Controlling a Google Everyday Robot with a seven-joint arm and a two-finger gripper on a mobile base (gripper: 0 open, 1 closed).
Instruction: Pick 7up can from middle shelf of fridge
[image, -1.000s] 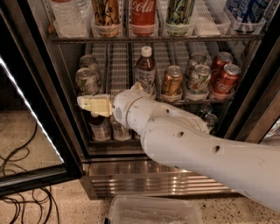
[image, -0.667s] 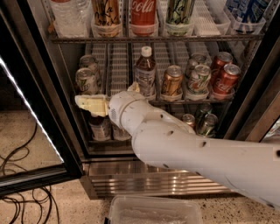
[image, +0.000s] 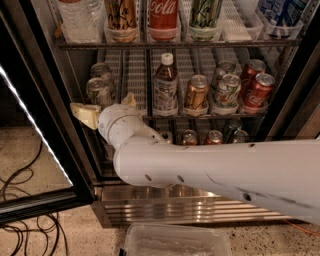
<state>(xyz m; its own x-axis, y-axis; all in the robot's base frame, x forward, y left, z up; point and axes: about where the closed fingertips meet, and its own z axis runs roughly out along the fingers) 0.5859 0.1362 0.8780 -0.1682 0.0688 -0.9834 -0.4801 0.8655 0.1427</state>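
The fridge (image: 30, 100) stands open, its black-framed door swung to the left. On the middle shelf (image: 145, 116), the 7up can (image: 96, 90) stands at the front of the left lane, with a similar can (image: 102, 71) behind it. My gripper (image: 107, 107) is at the shelf's front edge, just below and in front of the 7up can. It is open: one tan finger (image: 85, 114) sticks out left of the can and the other (image: 129, 100) shows to its right. The white wrist hides the can's base.
The middle shelf also holds a brown bottle (image: 165, 85), a gold-brown can (image: 196, 92), a green-and-white can (image: 227, 90) and red Coca-Cola cans (image: 260, 90). Tall cans and bottles fill the top tier (image: 163, 20). A clear plastic bin (image: 175, 242) and cables (image: 20, 210) lie on the floor.
The gripper has moved left along the shelf's front edge. Its left finger now reaches past the 7up can, and a second finger shows to the can's right.
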